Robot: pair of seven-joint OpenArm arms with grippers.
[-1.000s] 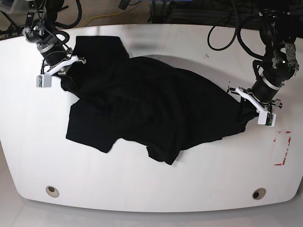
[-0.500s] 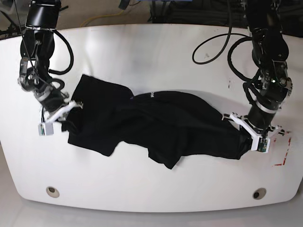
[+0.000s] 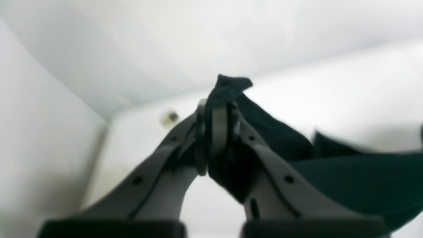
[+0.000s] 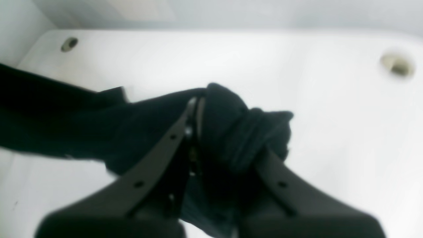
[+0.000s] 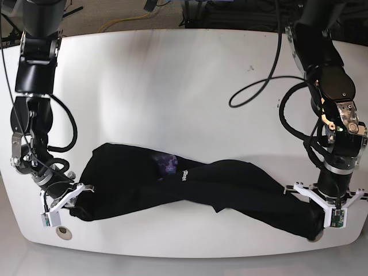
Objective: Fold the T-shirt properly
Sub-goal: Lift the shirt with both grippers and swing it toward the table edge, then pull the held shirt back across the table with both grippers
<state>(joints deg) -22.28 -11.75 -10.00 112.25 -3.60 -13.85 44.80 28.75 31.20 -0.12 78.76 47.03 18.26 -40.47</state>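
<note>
— White bench (image 5: pixel 190 75), rounded at its corners, fills our base view; what do we see there?

— We see the T-shirt (image 5: pixel 230 187), black and hanging in a wide, loose band, stretched across the near part of the bench from one side to the other. A small purple-blue patch (image 5: pixel 168 163) shows at its neck, near the middle.

— And our arms?

— We hold one end each. Our left hand (image 5: pixel 325 214), on the base view's right, is raised well above the bench, its fingers (image 3: pixel 218 132) pressed together on a pinch of black cloth; a tuft pokes out above the tips in the left wrist view.

— The other?

— Our right hand (image 5: pixel 64 205), on the base view's left, is likewise clamped on the shirt. Its wrist view shows a thick wad of fabric (image 4: pixel 241 132) bulging past the closed fingers.

— Anything else on the bench?

— Two round holes (image 5: pixel 64 232) near the front corners, the far one (image 5: pixel 313 237) partly hidden by the shirt's end.
</note>
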